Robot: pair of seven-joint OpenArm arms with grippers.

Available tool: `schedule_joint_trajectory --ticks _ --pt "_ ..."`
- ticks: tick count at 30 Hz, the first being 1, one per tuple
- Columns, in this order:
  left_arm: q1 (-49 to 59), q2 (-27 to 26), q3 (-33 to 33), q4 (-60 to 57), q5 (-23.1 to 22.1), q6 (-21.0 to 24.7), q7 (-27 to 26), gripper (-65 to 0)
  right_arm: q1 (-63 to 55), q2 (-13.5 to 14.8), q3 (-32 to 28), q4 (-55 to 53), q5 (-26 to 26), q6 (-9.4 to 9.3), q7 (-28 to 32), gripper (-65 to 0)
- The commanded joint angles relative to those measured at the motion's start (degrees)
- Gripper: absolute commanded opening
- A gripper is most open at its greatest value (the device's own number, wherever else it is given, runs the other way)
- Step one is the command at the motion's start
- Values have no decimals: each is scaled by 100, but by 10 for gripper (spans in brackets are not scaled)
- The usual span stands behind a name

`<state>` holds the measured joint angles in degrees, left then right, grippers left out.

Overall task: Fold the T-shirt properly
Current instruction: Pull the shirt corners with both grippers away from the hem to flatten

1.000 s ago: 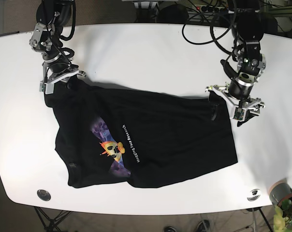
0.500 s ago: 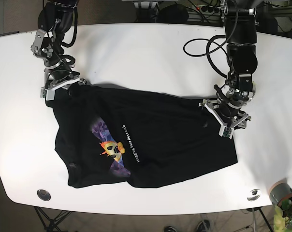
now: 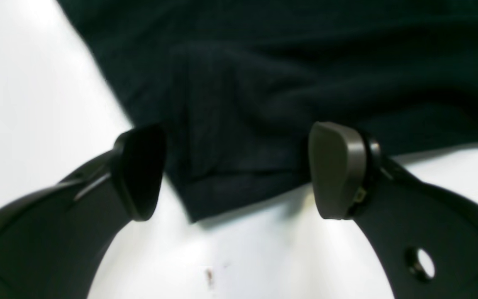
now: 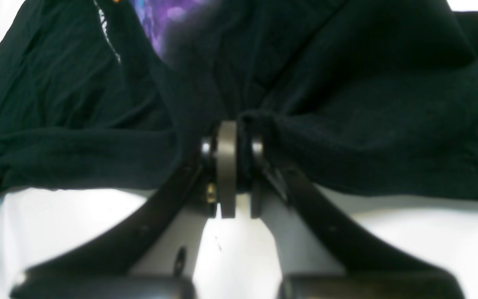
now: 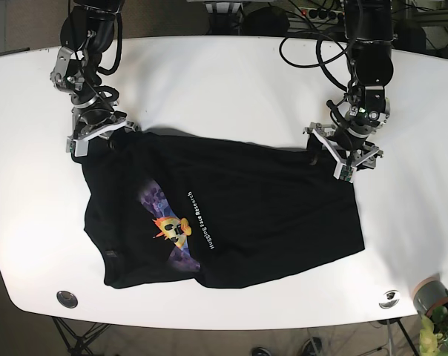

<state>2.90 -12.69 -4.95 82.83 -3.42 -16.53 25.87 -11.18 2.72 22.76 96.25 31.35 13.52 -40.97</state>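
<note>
The black T-shirt (image 5: 239, 215) lies spread on the white table (image 5: 224, 81), its colourful print (image 5: 172, 226) facing up. My right gripper (image 5: 98, 138) sits at the shirt's far left corner. In the right wrist view that gripper (image 4: 233, 166) is shut on a bunched fold of the T-shirt (image 4: 347, 124). My left gripper (image 5: 335, 154) is at the shirt's far right corner. In the left wrist view it (image 3: 237, 172) stands open, and a corner of the T-shirt (image 3: 264, 83) lies flat on the table between its two fingers.
Cables (image 5: 320, 44) trail over the table's back edge. Round metal fittings (image 5: 67, 299) (image 5: 389, 299) sit near the front corners. A grey pot with a plant (image 5: 434, 300) stands past the front right corner.
My left gripper has come straight down toward the shirt's far right corner. My right gripper has shifted slightly forward and right, still holding the corner.
</note>
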Motion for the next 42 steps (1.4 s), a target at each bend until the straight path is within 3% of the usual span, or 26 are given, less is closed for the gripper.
schedule_joint_trajectory --ticks 1,16,23,26,32,42 --pt "-74 -37 -10 73 -32 14 -147 -140 50 49 5 103 78 59 110 -628" --pt "-408 69 16 -234 -32 5 -156 -142 76 49 5 94 78 59 110 -628" --pt "-487 78 16 -366 4 -663 -147 -346 76 66 -153 94 69 59 110 -628" --pt "-487 78 -10 -331 4 -689 -147 -417 76 93 -188 94 69 59 110 -628" --pt "-461 51 -37 -59 -5 -698 -156 -649 85 66 -197 85 69 59 110 -628" --pt "-48 51 -529 900 -23 -725 -130 -650 85 66 -188 120 104 59 110 -628"
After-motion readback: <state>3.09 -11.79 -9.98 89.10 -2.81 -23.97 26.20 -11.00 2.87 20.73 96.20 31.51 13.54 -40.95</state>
